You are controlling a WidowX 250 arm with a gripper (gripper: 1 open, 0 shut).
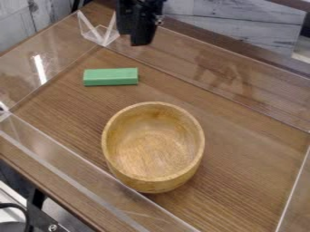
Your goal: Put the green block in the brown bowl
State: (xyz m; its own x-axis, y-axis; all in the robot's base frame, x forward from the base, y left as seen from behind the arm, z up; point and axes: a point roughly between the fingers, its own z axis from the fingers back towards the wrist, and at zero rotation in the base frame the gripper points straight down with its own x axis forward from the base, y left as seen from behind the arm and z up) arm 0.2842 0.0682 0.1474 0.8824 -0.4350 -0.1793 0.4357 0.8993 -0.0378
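— Green: how many blocks? Where?
— One green block (111, 77), flat on the wooden surface (242, 118), beyond and slightly left of the one brown bowl (152, 146).
— The fingers (141, 36)?
— Open, empty, beyond the block.

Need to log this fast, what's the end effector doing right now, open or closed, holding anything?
End effector: open, holding nothing; it hangs above the table, and the green block lies untouched on the wood.
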